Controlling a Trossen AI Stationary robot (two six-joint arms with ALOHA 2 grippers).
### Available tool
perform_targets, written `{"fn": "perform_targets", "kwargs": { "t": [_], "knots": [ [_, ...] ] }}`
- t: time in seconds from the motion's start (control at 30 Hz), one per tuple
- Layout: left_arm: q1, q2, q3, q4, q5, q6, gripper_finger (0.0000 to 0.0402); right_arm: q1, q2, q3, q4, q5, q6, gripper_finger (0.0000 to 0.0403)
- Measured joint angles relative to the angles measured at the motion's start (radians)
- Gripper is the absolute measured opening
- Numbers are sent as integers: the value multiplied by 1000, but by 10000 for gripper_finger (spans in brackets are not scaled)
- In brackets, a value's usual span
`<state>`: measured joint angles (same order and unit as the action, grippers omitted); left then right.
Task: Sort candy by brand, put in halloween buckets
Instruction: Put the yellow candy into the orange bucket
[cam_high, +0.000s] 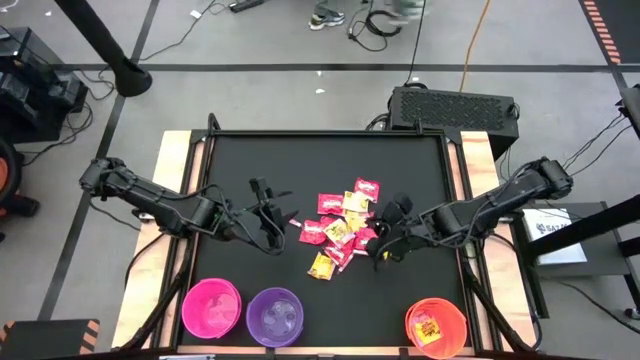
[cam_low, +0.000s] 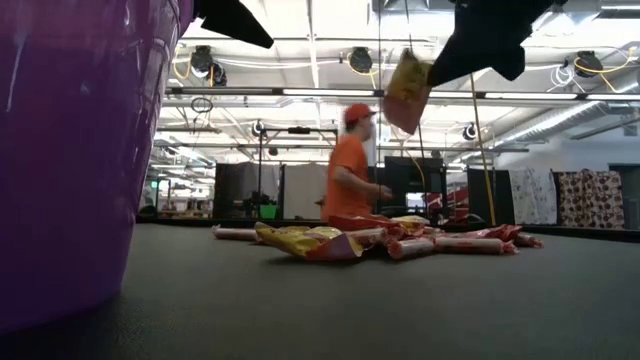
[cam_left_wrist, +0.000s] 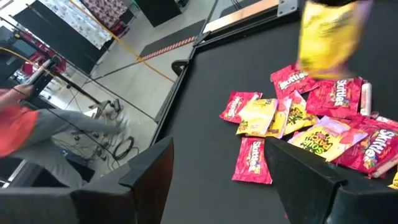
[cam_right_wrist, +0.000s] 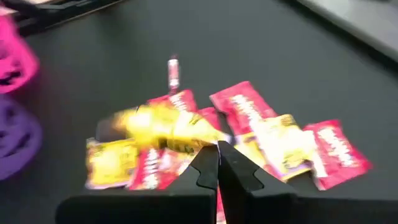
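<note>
A pile of candy (cam_high: 345, 225), red and yellow packets, lies on the black table (cam_high: 250, 160) at its middle. My right gripper (cam_high: 385, 240) hovers over the pile's right side, shut on a yellow packet (cam_low: 408, 90) that hangs above the pile. My left gripper (cam_high: 280, 215) waits open to the left of the pile, its fingers (cam_left_wrist: 149, 180) wide apart with nothing between them. The halloween buckets stand along the near edge: pink (cam_high: 211, 307), purple (cam_high: 275, 316) and orange (cam_high: 436, 325), the orange one holding a yellow packet. My right gripper pinches the yellow packet by one end (cam_right_wrist: 202, 140) between its two fingertips (cam_right_wrist: 208, 163). The fingers slant down from the table's right. The packet is lifted clear of the pile and hangs tilted below the fingers (cam_low: 440, 62).
A small pale stick of candy (cam_right_wrist: 173, 71) lies apart at the pile's left. The purple bucket (cam_low: 70, 150) fills the low view's left. A person in an orange shirt (cam_low: 350, 170) stands beyond the table. Bare table lies left and far of the pile.
</note>
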<state>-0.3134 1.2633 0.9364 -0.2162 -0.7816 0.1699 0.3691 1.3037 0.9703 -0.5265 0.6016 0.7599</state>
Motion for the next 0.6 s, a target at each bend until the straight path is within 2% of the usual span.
{"fn": "perform_targets", "kwargs": {
  "t": [0.2, 0.33, 0.6],
  "knots": [
    [0, 0, 0, -1, 0, 0, 255, -3, -6, 16, -38, -164, -11, 0],
    [0, 0, 0, -1, 0, -5, 255, -1, -11, 50, -145, -127, 74, 0],
    [0, 0, 0, -2, 0, -5, 255, -1, -11, 52, -150, -131, 67, 0]
  ]
}}
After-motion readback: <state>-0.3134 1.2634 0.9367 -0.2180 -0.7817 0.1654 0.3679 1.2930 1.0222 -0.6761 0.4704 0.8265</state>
